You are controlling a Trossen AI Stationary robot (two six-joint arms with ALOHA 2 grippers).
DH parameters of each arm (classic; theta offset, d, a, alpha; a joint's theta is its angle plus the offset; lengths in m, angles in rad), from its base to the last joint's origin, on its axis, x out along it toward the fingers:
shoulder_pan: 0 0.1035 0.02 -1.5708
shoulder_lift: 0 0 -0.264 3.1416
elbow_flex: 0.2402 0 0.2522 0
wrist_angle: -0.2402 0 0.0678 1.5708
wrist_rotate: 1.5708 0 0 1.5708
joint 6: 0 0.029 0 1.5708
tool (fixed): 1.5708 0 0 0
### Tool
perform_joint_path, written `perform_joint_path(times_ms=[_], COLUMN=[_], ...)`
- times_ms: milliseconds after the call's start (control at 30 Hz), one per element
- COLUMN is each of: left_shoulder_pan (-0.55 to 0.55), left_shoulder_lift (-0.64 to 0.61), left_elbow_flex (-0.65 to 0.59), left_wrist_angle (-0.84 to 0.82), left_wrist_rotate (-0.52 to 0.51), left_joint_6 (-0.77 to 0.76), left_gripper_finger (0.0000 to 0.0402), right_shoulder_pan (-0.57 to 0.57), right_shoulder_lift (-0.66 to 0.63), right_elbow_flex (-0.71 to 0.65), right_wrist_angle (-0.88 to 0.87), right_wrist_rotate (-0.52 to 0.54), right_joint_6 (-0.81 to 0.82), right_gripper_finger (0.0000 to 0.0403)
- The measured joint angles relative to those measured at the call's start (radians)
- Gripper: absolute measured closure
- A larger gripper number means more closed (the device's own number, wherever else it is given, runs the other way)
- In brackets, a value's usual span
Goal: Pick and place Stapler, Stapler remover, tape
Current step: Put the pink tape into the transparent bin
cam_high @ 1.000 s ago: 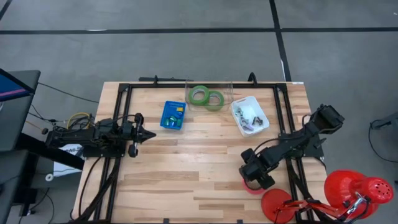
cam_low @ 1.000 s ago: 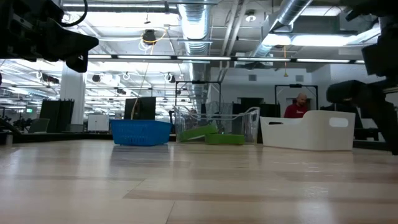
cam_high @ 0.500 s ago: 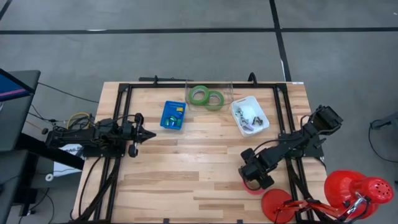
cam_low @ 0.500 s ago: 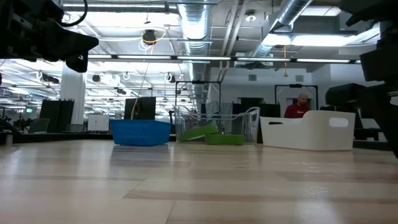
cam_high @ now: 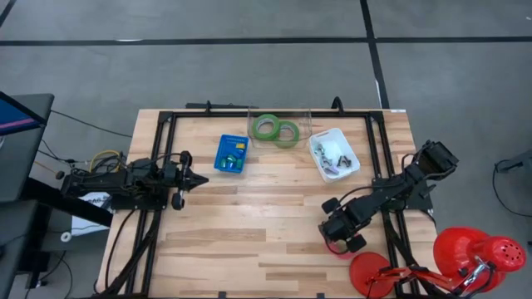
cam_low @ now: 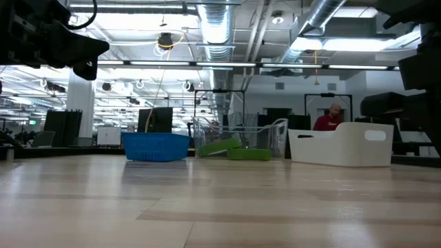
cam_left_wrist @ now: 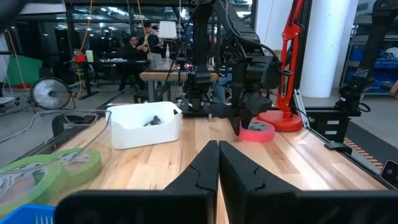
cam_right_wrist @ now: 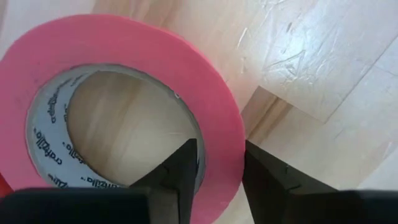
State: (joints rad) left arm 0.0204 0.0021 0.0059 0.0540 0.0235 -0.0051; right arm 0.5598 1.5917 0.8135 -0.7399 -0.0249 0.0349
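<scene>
A pinkish-red tape roll (cam_right_wrist: 124, 43) lies flat on the table near its right front corner (cam_high: 337, 248). My right gripper (cam_right_wrist: 221, 165) stands over it pointing down, shut on its wall. Two green tape rolls (cam_high: 276, 129) lie in a clear bin at the far edge. My left gripper (cam_left_wrist: 217, 162) is shut and holds nothing, level above the table's left side (cam_high: 199, 178). Small items lie in a blue basket (cam_high: 231, 154) and a white bin (cam_high: 334, 154); I cannot tell a stapler or stapler remover among them. My right gripper has the pink roll's wall (cam_right_wrist: 221, 134) between its two fingers, one finger (cam_right_wrist: 177, 174) inside the open centre and the other (cam_right_wrist: 267, 177) outside. The fingers come from above, pointing down. The roll lies flat on the wood.
A red lamp and its round base (cam_high: 465, 253) stand on the table at its right front corner, close to the right arm. The white bin (cam_left_wrist: 144, 124) sits between the pink roll and the far edge. The middle and front left of the table are bare wood (cam_high: 241, 232).
My right gripper has stayed over the pink roll and drawn its fingers together on the roll's wall. The roll has not moved.
</scene>
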Motion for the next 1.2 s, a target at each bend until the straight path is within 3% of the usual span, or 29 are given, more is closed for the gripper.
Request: perform_joint_path(times_ms=[1200], left_shoulder_pan=[0.0], left_shoulder_lift=[0.0], left_elbow_flex=[0.0], left_wrist_angle=[0.0], left_wrist_rotate=[0.0], left_joint_6=[0.0], left_gripper_finger=[0.0398], right_shoulder_pan=[-0.024], right_shoulder_lift=[-0.019], right_elbow_flex=[0.078], right_wrist_angle=[-0.077], right_wrist_rotate=[0.006], right_joint_6=[0.0], right_gripper_finger=[0.0296])
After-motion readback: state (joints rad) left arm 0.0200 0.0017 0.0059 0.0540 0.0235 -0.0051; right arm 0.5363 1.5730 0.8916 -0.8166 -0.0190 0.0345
